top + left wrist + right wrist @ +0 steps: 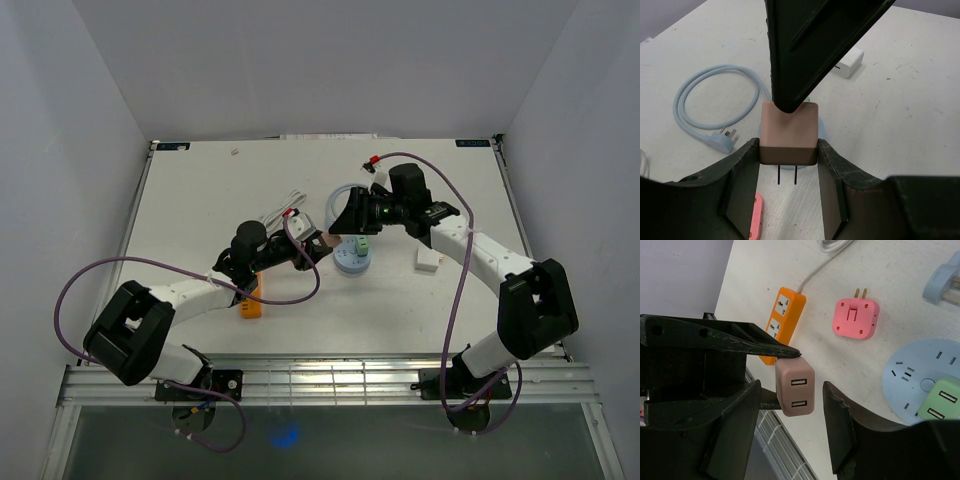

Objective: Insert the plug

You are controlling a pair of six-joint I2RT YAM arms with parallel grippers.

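My left gripper (788, 152) is shut on a brown-pink USB charger plug (789, 131), its two prongs pointing back toward the wrist. In the top view the plug (328, 240) hangs above the table beside a round light-blue socket disc (350, 265). My right gripper (792, 387) is open, with its fingers on either side of the plug (795, 387) and gaps showing. One right finger (810, 45) overlaps the plug's top in the left wrist view. The disc (912, 385) holds a green plug (940, 405).
An orange power strip (252, 300) lies by the left arm, also in the right wrist view (785, 315). A pink adapter (856, 318), a coiled light-blue cable (710, 105), a white cable (283, 212) and a white adapter (428, 260) lie around.
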